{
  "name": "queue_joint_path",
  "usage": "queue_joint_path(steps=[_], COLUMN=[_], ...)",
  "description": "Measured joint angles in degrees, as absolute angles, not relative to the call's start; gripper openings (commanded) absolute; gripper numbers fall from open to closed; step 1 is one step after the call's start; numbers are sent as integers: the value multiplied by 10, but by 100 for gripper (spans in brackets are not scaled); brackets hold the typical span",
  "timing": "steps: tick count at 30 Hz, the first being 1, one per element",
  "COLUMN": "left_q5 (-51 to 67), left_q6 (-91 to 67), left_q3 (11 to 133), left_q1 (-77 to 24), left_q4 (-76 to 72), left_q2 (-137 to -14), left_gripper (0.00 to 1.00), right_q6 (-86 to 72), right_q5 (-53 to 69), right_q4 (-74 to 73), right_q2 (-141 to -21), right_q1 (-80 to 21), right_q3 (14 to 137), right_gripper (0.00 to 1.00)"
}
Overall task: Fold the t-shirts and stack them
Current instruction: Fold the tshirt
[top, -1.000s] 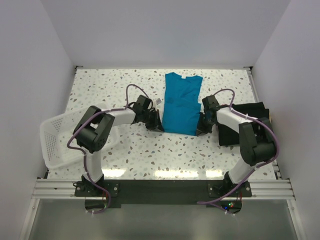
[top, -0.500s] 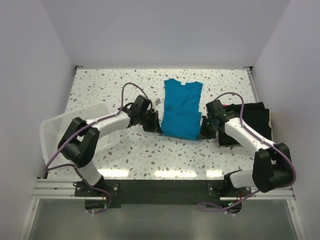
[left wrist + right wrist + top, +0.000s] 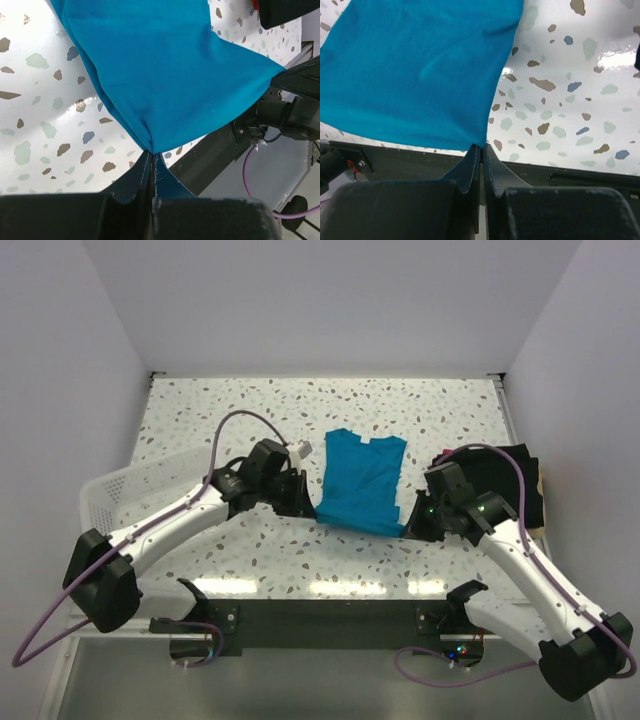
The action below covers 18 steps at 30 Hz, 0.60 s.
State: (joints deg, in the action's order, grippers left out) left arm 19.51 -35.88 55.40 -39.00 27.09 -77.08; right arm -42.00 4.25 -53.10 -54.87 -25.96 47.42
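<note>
Left gripper point(image 3: 151, 159): clamped on the near-left hem corner of the teal-blue t-shirt point(image 3: 362, 478), with the cloth pinched right at the fingertips.
Right gripper point(image 3: 481, 151): closed the same way on the near-right hem corner, with little cloth past the tips.
Near hem: stretched between the two grippers. It seems raised off the table point(image 3: 200, 410), though the top view does not settle that.
Teal-blue t-shirt: mid-table between the arms, a narrow panel lying lengthwise with its collar at the far end.
Step in hand: probably folding the hem over toward the collar.
Doing it well: lift both corners level and move them away at one pace. That should stop the hem sagging or skewing. Lay it square on the collar edge and release together.
White mesh basket point(image 3: 120, 490): upright at the left edge, apart from the work.
Black t-shirt point(image 3: 512, 468): a dark heap at far right, partly hidden by the right arm.
</note>
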Motion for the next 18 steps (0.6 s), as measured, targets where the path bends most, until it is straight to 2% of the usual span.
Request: queue_joint_path(steps=[9, 18], left_q5=[172, 146], left_q6=[-364, -343], left_q3=[590, 706], left_q1=[-394, -370], left_q4=[312, 320], left_q2=[-738, -836], left_gripper=[0, 0], right_q6=[-438, -433], right_q5=[5, -81], right_q4=[-580, -567], right_q2=[-553, -635], right_q1=[-261, -262], right_q3=[560, 630], right_gripper=[0, 0])
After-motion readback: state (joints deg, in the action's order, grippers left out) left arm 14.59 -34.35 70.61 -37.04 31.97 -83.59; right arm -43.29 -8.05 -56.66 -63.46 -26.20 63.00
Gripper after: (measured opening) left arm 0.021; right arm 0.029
